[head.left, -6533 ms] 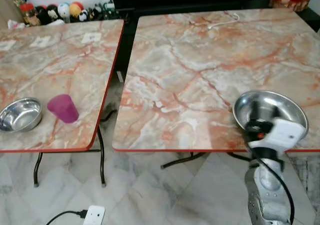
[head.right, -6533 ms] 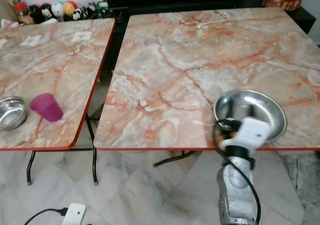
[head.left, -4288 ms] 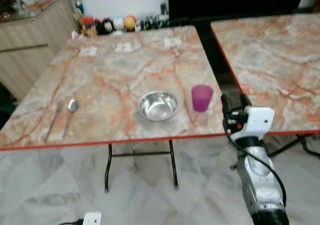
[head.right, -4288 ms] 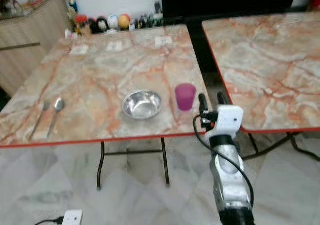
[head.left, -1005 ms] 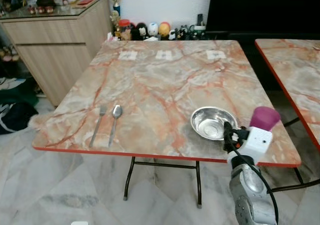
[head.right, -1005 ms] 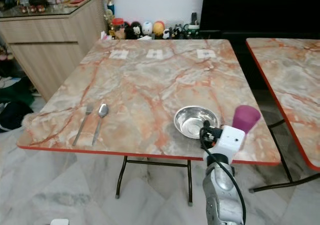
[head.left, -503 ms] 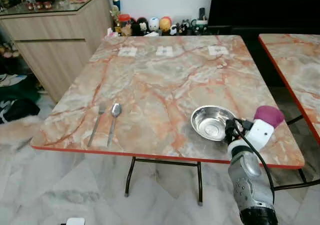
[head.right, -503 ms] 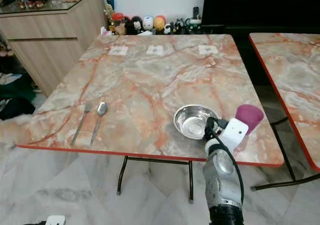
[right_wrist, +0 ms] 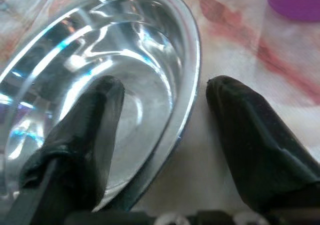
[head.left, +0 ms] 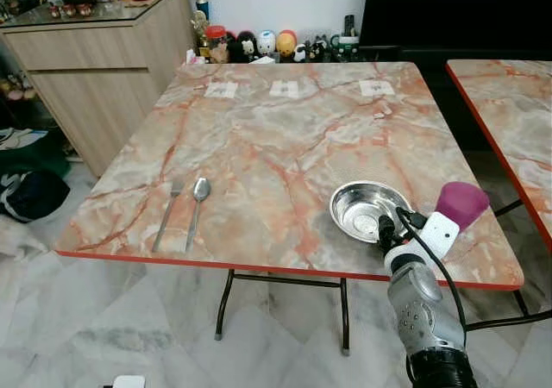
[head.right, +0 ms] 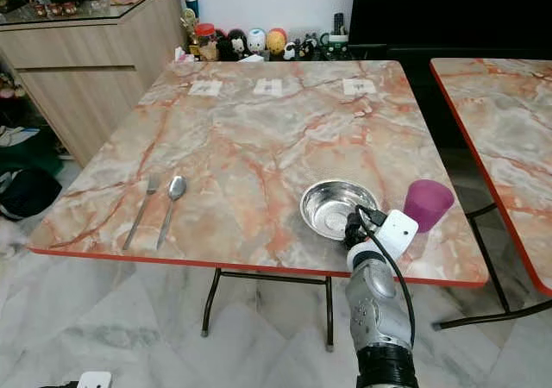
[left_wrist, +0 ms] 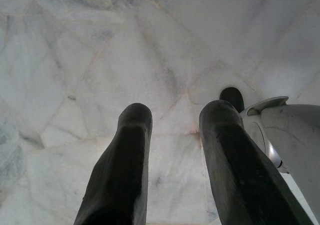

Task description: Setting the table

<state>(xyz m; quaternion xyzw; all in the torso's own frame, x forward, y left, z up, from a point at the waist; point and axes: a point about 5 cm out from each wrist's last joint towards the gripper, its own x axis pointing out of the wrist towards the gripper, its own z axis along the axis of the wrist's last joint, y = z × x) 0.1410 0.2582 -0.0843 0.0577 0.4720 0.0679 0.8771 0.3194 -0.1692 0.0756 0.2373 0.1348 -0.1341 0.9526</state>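
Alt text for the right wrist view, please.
The right gripper is open, its two black fingers straddling the rim of a steel bowl, one inside and one outside on the marble table. A purple cup stands beyond.

The left gripper [left_wrist: 172, 130] hangs above a pale marble tile floor [left_wrist: 90, 60], its two black fingers [left_wrist: 125, 170] spread apart with bare floor showing between them. Just beside one finger sits a rounded white and silver part of the robot's body [left_wrist: 285, 135].
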